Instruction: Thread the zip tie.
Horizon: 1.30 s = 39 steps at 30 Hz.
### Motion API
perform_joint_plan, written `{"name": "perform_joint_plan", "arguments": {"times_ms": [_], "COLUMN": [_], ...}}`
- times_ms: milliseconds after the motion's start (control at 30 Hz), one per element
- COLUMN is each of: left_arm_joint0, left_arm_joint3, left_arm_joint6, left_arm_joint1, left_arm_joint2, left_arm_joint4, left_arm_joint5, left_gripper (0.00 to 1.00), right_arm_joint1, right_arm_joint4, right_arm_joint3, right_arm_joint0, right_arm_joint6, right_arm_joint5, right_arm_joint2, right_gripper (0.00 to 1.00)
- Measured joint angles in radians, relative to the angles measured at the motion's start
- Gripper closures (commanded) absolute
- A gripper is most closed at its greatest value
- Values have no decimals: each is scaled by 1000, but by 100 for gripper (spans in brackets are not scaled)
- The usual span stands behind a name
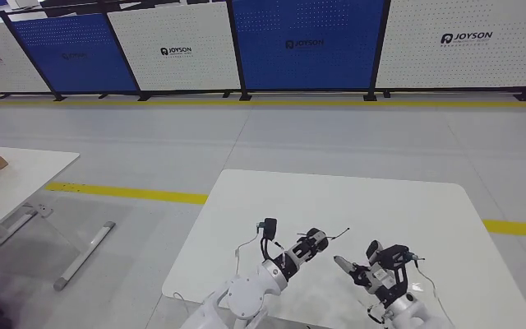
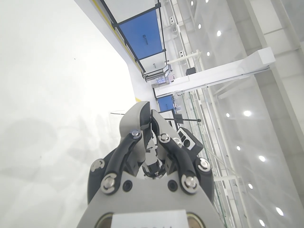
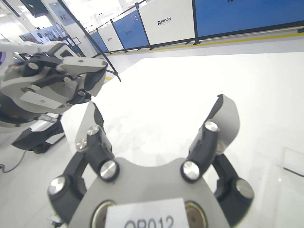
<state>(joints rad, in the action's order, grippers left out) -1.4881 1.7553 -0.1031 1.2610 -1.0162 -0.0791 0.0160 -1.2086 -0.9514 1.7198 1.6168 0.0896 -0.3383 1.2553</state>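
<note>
- Black, thin plastic zip tie (image 3: 76, 21) is off the flat white surface (image 1: 329, 197), held in the air above the surface's near edge. Its blocky locking head points up and away, and a short stub sticks out past the other side of the grip.
- Gripping the strap close to that stub end is the left claw (image 3: 104, 68), closed tight, with nothing but the strap between its pads.
- Spread wide and carrying nothing, the right claw (image 3: 158, 105) hangs just beside the left claw and apart from the zip tie.
- Step in hand, as I judge it: bring the free claw to the strap so the tail can be bent round and fed into the head.
- To do it well, take the long free part near the head, not mid-strap. That steadies the head and lets its slot be turned to face the tail.
- Pinch firmly: the strap looks springy and would likely flick away from a loose hold.
- That stub seems to be the pointed tail, though it is too thin to be sure. If so, the left grip leaves little length to feed and may need shifting back along the strap.
- Approach slowly, since the two claws are near each other and could knock.
</note>
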Motion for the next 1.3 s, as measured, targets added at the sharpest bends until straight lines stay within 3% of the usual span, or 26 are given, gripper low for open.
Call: {"name": "perform_joint_plan", "arguments": {"times_ms": [167,333,367,400,433,500,667,1000,1300], "left_arm_joint0": [0,0,0,0,-1,0,0,10,24], "left_arm_joint3": [0,0,1,3,5,6,8,11,-2], "left_arm_joint6": [-2,0,3,5,8,10,16,39,48], "left_arm_joint1": [0,1,1,2,2,2,2,7,13], "left_arm_joint2": [0,12,15,18,21,24,28,50,75], "left_arm_joint4": [0,12,18,23,29,36,46,75,92], "left_arm_joint5": [0,3,4,4,2,-3,-11,-36,-52], "left_gripper": [100,100,100,100,100,100,100,100,100], "right_arm_joint1": [0,-7,-8,-9,-10,-12,-14,-11,-10], "right_arm_joint4": [14,30,34,37,40,42,17,27,35], "right_arm_joint3": [1,-8,-11,-15,-19,-23,-26,-14,-7], "right_arm_joint0": [1,-3,-6,-9,-14,-20,-27,-25,-26], "right_arm_joint6": [1,-18,-17,-16,-13,-9,-8,15,15], "right_arm_joint5": [2,44,47,50,53,60,80,34,27], "right_arm_joint2": [0,-24,-29,-34,-40,-48,-60,-65,-63], "right_gripper": [0,0,5,38,45,57,69,73,78]}}
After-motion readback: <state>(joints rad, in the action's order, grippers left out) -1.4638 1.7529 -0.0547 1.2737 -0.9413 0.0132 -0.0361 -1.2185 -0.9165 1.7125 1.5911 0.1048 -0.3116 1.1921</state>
